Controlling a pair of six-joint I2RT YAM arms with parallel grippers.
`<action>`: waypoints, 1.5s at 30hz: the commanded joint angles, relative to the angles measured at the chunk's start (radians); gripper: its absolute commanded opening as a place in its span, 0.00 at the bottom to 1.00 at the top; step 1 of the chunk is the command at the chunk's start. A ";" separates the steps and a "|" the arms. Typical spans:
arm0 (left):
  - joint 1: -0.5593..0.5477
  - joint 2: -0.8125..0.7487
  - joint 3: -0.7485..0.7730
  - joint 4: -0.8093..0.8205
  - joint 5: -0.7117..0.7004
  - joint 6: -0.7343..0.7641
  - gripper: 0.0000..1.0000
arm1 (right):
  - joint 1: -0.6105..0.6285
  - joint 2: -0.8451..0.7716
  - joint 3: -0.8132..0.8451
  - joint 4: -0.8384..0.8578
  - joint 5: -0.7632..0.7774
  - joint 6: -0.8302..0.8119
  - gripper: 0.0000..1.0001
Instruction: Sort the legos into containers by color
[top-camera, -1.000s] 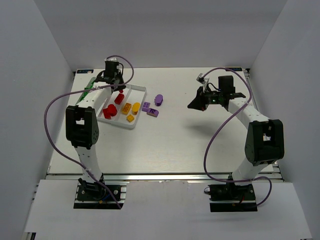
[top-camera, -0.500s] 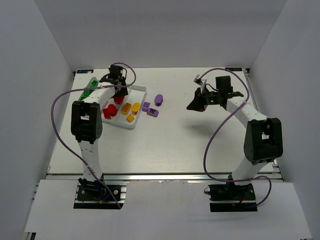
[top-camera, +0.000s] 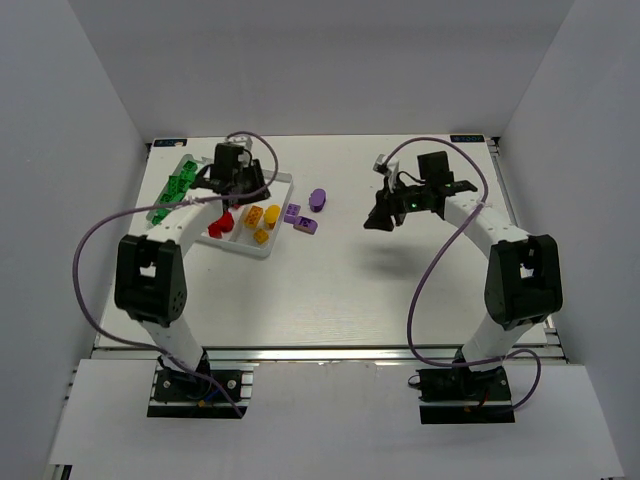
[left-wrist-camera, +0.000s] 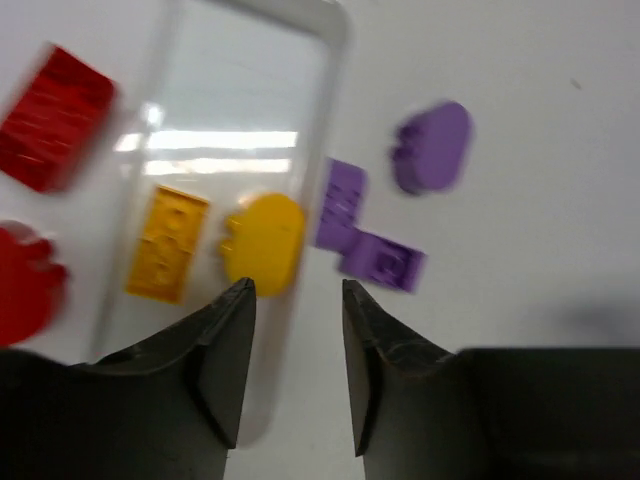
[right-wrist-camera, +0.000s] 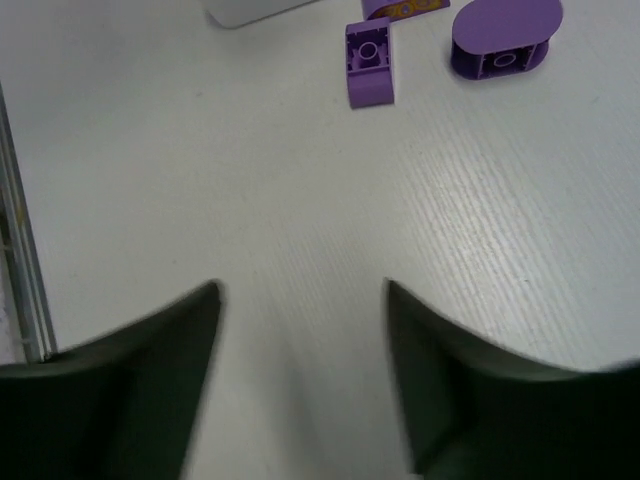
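Note:
The white tray (top-camera: 280, 180) of containers lies at the back left. Green legos (top-camera: 175, 186) fill its left lane, red legos (top-camera: 222, 222) the middle, and yellow legos (top-camera: 262, 216) the right lane. Three purple legos (top-camera: 305, 212) lie on the table just right of the tray. My left gripper (top-camera: 252, 188) hovers over the tray's right side, open and empty (left-wrist-camera: 295, 290), just short of a yellow oval (left-wrist-camera: 265, 240) and a yellow brick (left-wrist-camera: 168, 242). My right gripper (top-camera: 380, 218) hangs to the right of the purple legos, open and empty (right-wrist-camera: 302, 290). A purple brick (right-wrist-camera: 369, 62) and a purple oval (right-wrist-camera: 505, 35) lie ahead of it.
White walls enclose the table on the left, back and right. Purple cables loop from both arms. A corner of the tray (right-wrist-camera: 250, 10) shows at the top of the right wrist view. A metal rail (right-wrist-camera: 25, 260) runs along the table edge.
My left gripper has swung from the back of the tray's red lane rightward over the yellow lane. My right gripper has moved left toward the purple legos and its jaws have opened.

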 joint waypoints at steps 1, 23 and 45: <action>-0.112 -0.118 -0.133 0.067 0.142 -0.092 0.51 | 0.044 0.013 0.041 -0.027 0.047 -0.087 0.71; -0.331 0.015 -0.100 0.013 -0.226 -0.962 0.98 | 0.090 -0.122 -0.164 0.457 0.526 0.065 0.90; -0.343 0.306 0.270 -0.348 -0.367 -1.090 0.76 | 0.033 -0.179 -0.238 0.511 0.575 0.184 0.89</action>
